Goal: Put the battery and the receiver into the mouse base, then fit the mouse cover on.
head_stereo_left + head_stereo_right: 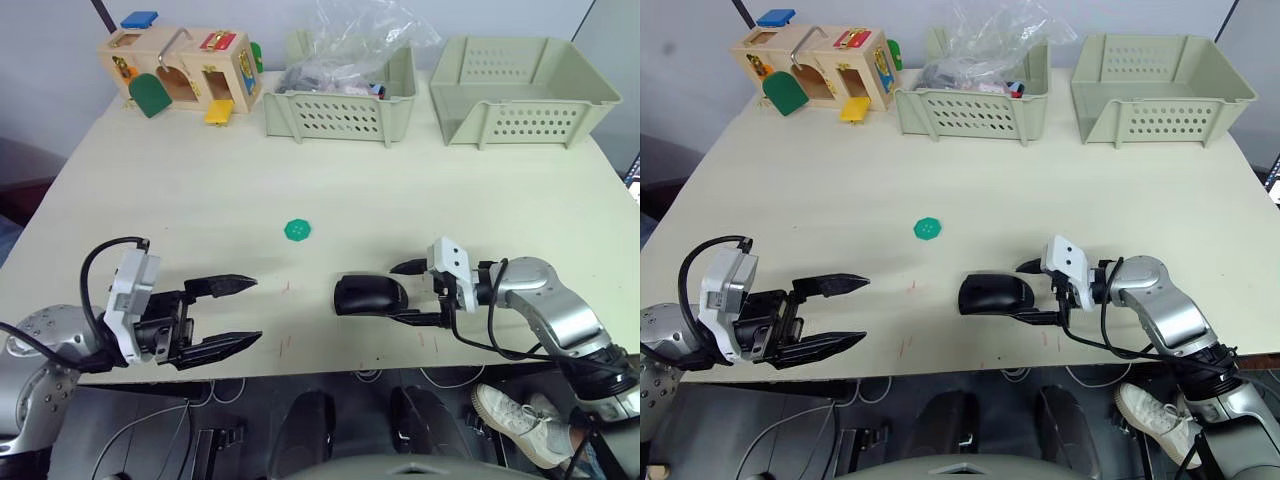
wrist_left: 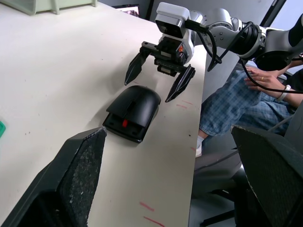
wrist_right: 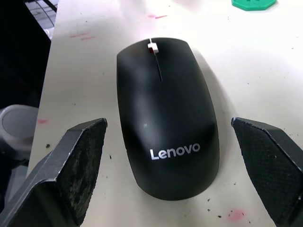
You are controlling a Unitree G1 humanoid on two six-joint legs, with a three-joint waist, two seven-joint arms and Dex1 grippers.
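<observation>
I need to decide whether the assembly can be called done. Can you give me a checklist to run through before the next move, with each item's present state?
1. Mouse cover sits on the mouse base: ok, the lettered shell lies over the body with no visible gap.
2. Battery and receiver inside: cannot tell, the cover hides the hollow.
3. Right gripper free of the mouse: ok, its fingers are spread on either side and not touching.
4. Left gripper out of the way: ok, open and apart from the mouse.
5. Mouse resting flat on the table: ok.
6. Green disc away from the mouse: ok.
</observation>
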